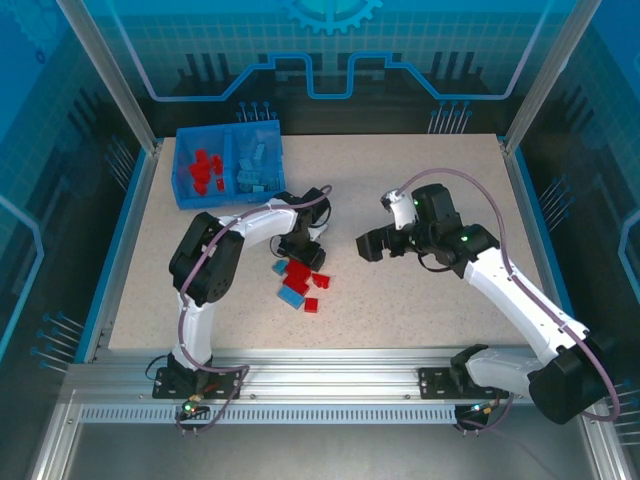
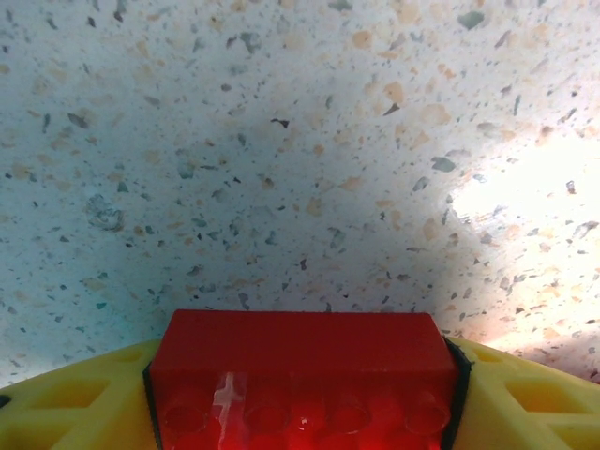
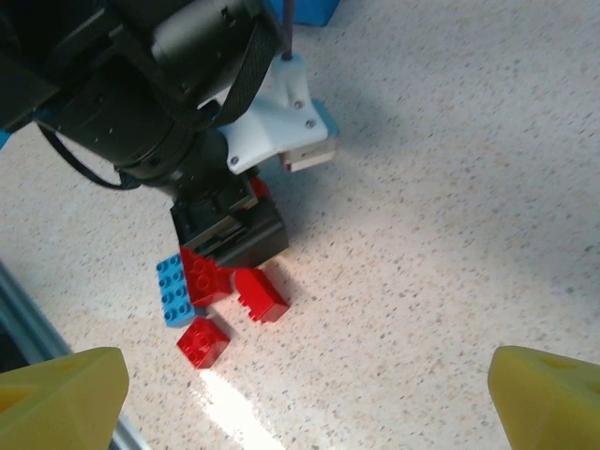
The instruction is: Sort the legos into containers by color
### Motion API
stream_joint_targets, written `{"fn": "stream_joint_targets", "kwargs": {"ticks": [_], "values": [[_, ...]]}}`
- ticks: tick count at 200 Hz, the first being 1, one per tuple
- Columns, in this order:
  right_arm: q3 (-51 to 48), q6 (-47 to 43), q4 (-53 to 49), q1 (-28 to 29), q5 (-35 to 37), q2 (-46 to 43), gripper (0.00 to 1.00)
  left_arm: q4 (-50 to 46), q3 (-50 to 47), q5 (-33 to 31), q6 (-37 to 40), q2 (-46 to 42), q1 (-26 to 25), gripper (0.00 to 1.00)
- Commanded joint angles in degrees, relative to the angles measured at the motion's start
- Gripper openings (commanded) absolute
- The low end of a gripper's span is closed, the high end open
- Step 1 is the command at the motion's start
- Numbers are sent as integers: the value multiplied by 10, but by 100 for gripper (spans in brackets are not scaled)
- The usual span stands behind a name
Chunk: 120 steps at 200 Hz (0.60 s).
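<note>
Left end effector is clamping a small red plastic lego brick
Next it is likely heading for the red compartment of the blue rectangular plastic bin, beyond and left of it; right end effector is hovering, fingers spread

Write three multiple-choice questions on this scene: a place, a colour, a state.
1. Where on the table does the bin stand? A far left corner; B near right corner; C centre.
2. Which colour is the brick in the left gripper? A light blue; B red; C yellow.
3. How do the jaws of the right gripper stand? A shut on a brick; B shut, empty; C open, empty.
Answers: 1 A, seen in the top view. 2 B, red between the yellow jaws. 3 C, tips wide apart, nothing between.
</note>
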Motion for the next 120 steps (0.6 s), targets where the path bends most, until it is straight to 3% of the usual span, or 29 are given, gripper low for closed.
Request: {"fn": "stream_joint_targets", "kwargs": {"ticks": [1, 57, 92, 120], "values": [[-12, 7, -12, -6, -46, -16, 100, 46, -15, 0, -26, -12, 0, 57], [-9, 28, 14, -5, -79, -11, 100, 114, -26, 49, -83, -138, 61, 57], [-9, 34, 22, -5, -70, -15, 100, 131, 4, 60, -108, -192, 150, 57], [-9, 35, 21, -5, -62, -20, 100, 117, 68, 3, -121, -179, 234, 57]]}}
